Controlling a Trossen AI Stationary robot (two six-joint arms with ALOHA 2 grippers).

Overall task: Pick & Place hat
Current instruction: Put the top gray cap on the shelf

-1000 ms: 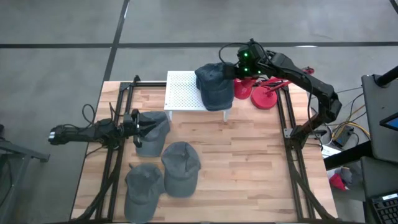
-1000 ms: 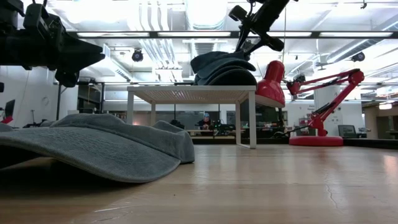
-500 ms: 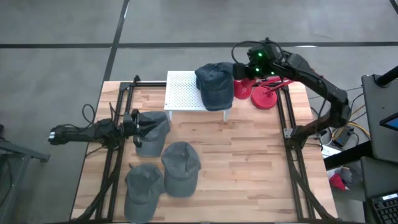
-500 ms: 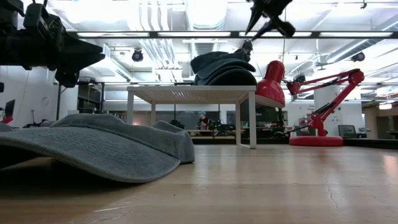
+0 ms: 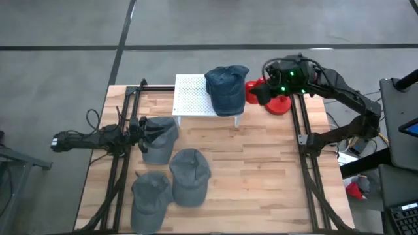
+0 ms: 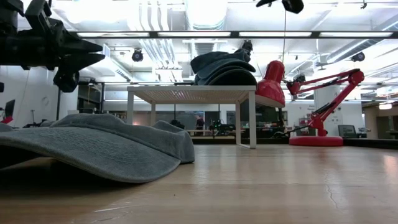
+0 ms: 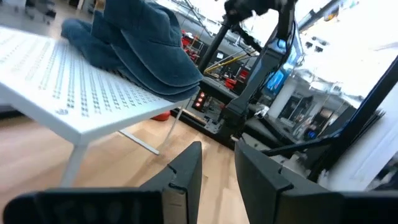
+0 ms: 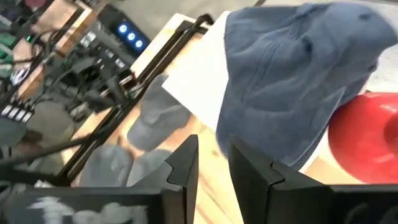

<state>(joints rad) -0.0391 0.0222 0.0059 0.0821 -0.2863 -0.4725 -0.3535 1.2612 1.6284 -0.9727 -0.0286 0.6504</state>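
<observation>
A stack of blue hats (image 5: 226,89) lies on the right end of a small white perforated stand (image 5: 192,96) at the far side of the wooden surface (image 5: 261,163), its brims hanging over the stand's near right corner. In the low view the stack (image 6: 222,68) sits as a rounded pile on top of the stand (image 6: 186,93).

The right gripper (image 5: 259,93) hangs above the red lamp (image 5: 277,103), just to the right of the hats and apart from them, holding nothing. In its wrist view the two dark fingers (image 8: 184,167) stand with a narrow gap between them, nothing in the gap, and the hats lie ahead of and beyond the fingertips, beside the lamp's red head (image 8: 364,137).

Three grey hats rest on the near left part of the surface: one (image 5: 160,138) by the left gripper, one (image 5: 190,176) nearer the middle, one (image 5: 151,193) at the near edge. The left gripper (image 5: 149,132) is held well above the first grey hat, pointing right. In the left wrist view its fingers (image 7: 185,177) are slightly parted with nothing between them, and the blue hats (image 7: 140,43) on the stand (image 7: 74,93) are well ahead of them. In the low view one grey hat (image 6: 99,146) fills the near left foreground.
</observation>
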